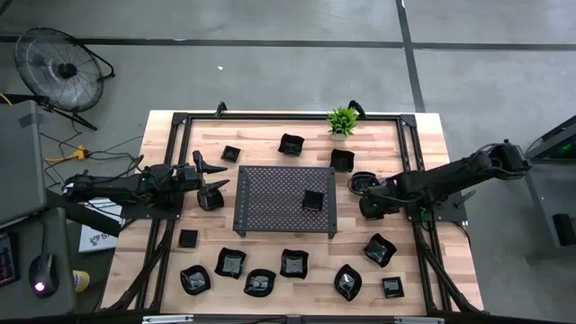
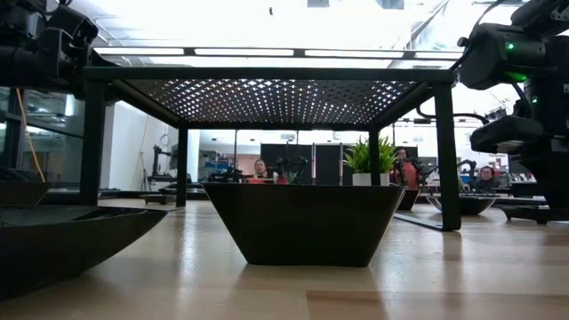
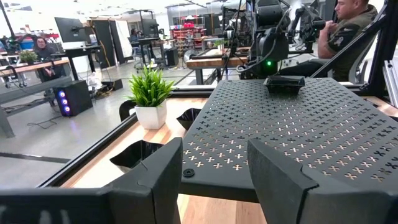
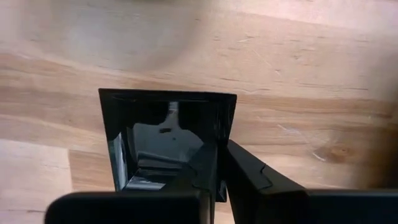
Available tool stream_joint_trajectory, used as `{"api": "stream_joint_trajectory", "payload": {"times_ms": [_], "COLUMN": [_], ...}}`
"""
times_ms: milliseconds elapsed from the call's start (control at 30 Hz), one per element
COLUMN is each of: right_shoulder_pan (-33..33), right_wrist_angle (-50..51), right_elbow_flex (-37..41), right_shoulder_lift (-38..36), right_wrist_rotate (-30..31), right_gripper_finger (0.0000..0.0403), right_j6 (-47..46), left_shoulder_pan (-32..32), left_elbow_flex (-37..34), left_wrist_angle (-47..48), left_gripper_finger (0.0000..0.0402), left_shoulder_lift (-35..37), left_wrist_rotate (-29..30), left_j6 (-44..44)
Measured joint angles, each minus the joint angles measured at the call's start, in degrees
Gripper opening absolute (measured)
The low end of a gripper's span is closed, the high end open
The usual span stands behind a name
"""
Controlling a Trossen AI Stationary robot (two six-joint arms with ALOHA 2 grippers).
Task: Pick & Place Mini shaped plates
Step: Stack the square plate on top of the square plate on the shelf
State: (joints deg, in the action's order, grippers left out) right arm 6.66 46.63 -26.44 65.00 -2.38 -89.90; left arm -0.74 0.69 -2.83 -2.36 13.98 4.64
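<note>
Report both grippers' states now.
Left gripper: open, empty, beside the perforated tray.
Right gripper: shut on the rim of a square mini plate.

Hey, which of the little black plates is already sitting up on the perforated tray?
The small square plate near the tray's right edge. It is the only one on the tray; every other plate lies on the wooden table around it.

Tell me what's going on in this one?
The right hand has pinched the rim of a small square black dish on the wooden table, right of the perforated tray. One dish already sits on the tray. The left hand waits open at the tray's left side.
</note>
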Motion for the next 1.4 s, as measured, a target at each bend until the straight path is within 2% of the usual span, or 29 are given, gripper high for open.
{"api": "stream_joint_trajectory", "payload": {"times_ms": [400,1167,1400], "right_shoulder_pan": [0.00,0.00,0.13], "right_wrist_angle": [-0.61,-6.12,0.92], "right_elbow_flex": [-0.09,-0.20,-6.35], "right_shoulder_lift": [-6.56,-20.76,-22.64], "right_wrist_rotate": [0.08,3.95,6.82], "right_gripper_finger": [0.0012,0.0011,0.0011], "right_j6": [-0.67,-2.85,-2.04], "left_shoulder_pan": [-0.01,-0.01,0.00], "left_elbow_flex": [-0.01,0.00,0.00], "left_wrist_angle": [-0.02,-0.01,-0.02], "left_gripper_finger": [0.0176,0.0176,0.0176], "left_shoulder_lift": [0.00,0.00,-0.01], "left_wrist_rotate": [-0.02,-0.02,-0.01], "left_j6": [-0.02,0.00,-0.01]}}
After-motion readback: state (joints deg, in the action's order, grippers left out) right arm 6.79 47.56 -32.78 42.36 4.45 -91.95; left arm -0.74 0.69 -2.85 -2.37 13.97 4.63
